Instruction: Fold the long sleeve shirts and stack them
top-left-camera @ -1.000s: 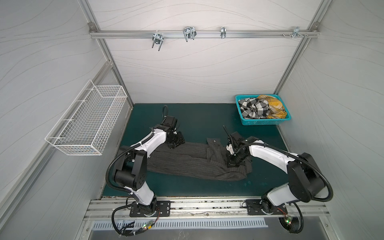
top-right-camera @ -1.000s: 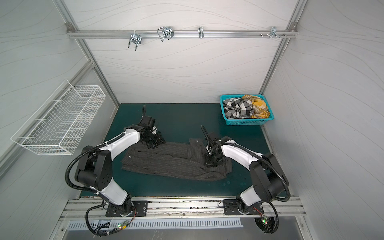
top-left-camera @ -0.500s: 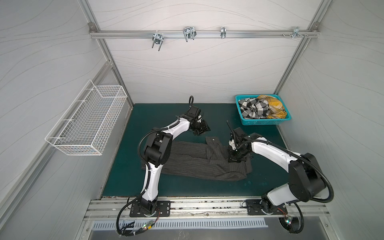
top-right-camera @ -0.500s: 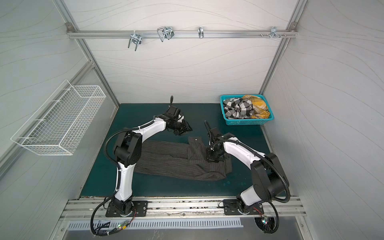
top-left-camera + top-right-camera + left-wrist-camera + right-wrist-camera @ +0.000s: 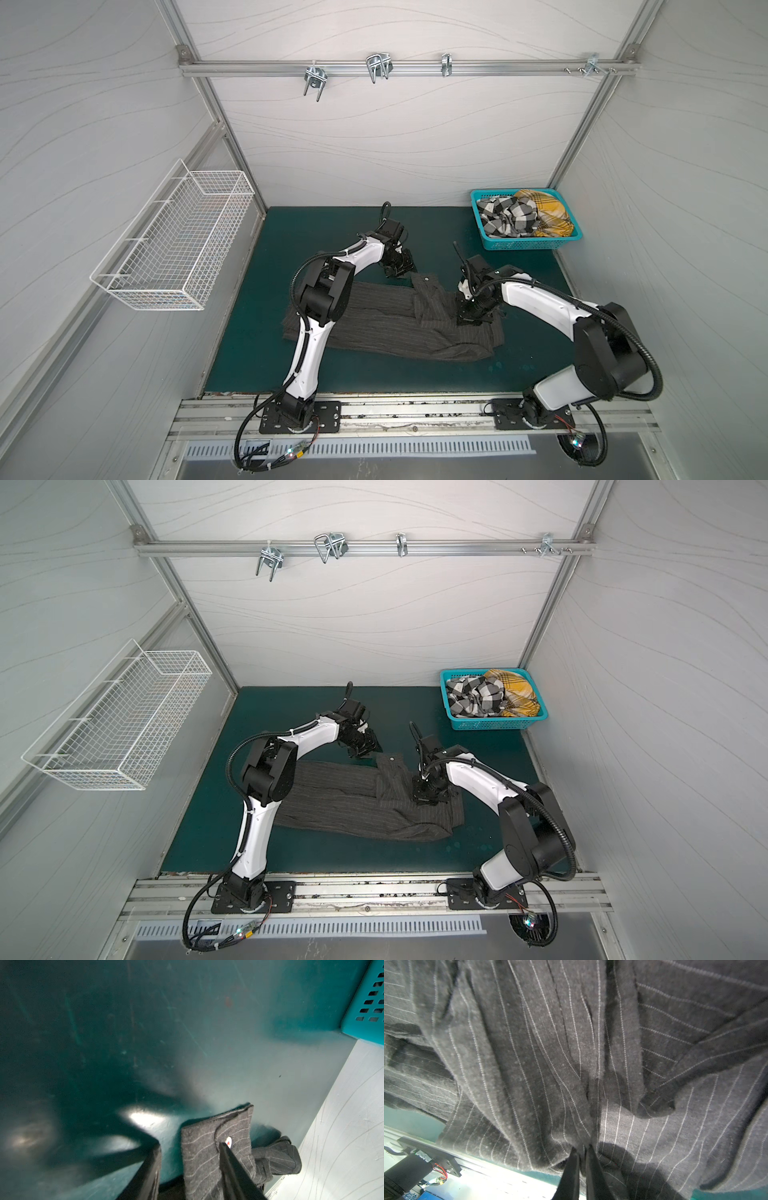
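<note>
1. We see the charcoal pinstripe shirt point(image 5: 386, 332) point(image 5: 345, 808) spread lengthwise across the middle of the green counter point(image 5: 332, 224), rumpled and only loosely flattened.
2. One sleeve is folded up over the body. Its cuff point(image 5: 426, 281) point(image 5: 207, 1157) points toward the back wall, and a pale button point(image 5: 228, 1139) shows on it.
3. The left gripper point(image 5: 399, 270) point(image 5: 361, 750) point(image 5: 189, 1145) sits at the shirt's far edge, just beside that cuff. Its jaws stand partly apart. In the left wrist view the cuff lies between them with one finger over the button. We see no clamp on the cloth.
4. The right gripper point(image 5: 471, 320) point(image 5: 424, 798) point(image 5: 582, 1149) is down on the shirt's right end. Its jaws are nearly together, pinching a ridge of the pinstripe cloth point(image 5: 529, 1064), and folds radiate from the pinch.
5. The teal basket point(image 5: 523, 246) point(image 5: 490, 726) point(image 5: 365, 1005) stands in the far right corner of the counter, well apart from the spread shirt.
6. In the basket, the black-and-white check shirt point(image 5: 507, 216) point(image 5: 478, 696) lies crumpled on the left. The mustard plaid shirt point(image 5: 548, 212) point(image 5: 517, 692) is bunched beside it on the right, touching it.
7. A white wire basket point(image 5: 178, 249) hangs on the left wall.
</note>
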{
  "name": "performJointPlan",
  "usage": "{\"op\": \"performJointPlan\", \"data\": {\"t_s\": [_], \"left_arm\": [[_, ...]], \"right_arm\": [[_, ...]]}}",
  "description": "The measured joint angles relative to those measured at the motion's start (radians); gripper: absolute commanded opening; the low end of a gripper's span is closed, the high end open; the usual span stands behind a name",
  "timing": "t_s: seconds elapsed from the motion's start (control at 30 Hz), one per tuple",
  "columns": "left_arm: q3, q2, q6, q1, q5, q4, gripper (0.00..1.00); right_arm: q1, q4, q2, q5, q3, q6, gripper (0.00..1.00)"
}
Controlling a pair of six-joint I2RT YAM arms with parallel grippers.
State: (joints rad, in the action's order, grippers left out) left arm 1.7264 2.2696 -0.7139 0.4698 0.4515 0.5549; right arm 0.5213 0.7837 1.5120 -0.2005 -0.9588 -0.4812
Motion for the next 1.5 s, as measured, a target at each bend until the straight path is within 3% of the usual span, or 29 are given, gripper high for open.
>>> {"op": "performJointPlan", "data": {"t_s": [0.2,0.3,0.47,0.5,0.57,0.7,0.87,1.0,1.1,1.23,1.33,1.5], "left_arm": [[0.033,0.030,-0.014,0.025,0.001,0.000,0.24],[0.033,0.037,-0.032,0.030,0.006,-0.005,0.03],[0.052,0.038,-0.024,0.037,-0.032,0.025,0.00],[0.051,0.032,-0.022,0.037,-0.044,0.029,0.00],[0.039,-0.004,-0.026,0.037,-0.084,0.038,0.00],[-0.018,-0.197,-0.037,0.034,-0.183,0.053,0.00],[-0.123,-0.587,-0.051,0.031,-0.352,0.023,0.00],[-0.235,-0.863,-0.065,0.030,-0.537,-0.002,0.00],[-0.282,-0.948,-0.080,0.028,-0.663,0.043,0.00],[-0.342,-0.969,-0.130,0.028,-0.814,0.146,0.00],[-0.349,-0.964,-0.154,0.024,-0.863,0.208,0.00],[-0.196,-0.892,-0.163,0.022,-0.874,0.255,0.00]], "right_arm": [[-0.001,0.000,0.000,0.000,0.000,0.000,0.11],[-0.002,-0.001,0.001,0.000,0.000,0.000,0.11],[-0.015,0.007,0.002,0.000,-0.008,-0.006,0.47],[-0.022,0.012,0.002,0.002,-0.016,-0.003,0.59],[-0.047,0.025,0.000,0.004,-0.040,0.005,0.65],[-0.122,0.050,-0.033,0.006,-0.105,0.003,0.66],[-0.157,0.077,-0.103,0.016,-0.163,0.003,0.67],[-0.113,0.102,-0.137,0.047,-0.166,0.018,0.69],[-0.051,0.114,-0.137,0.069,-0.158,0.023,0.70],[0.086,0.113,-0.140,0.108,-0.132,0.014,0.76],[0.195,0.096,-0.138,0.143,-0.124,0.003,0.78],[0.343,0.055,-0.043,0.212,-0.167,-0.002,0.80]]}}
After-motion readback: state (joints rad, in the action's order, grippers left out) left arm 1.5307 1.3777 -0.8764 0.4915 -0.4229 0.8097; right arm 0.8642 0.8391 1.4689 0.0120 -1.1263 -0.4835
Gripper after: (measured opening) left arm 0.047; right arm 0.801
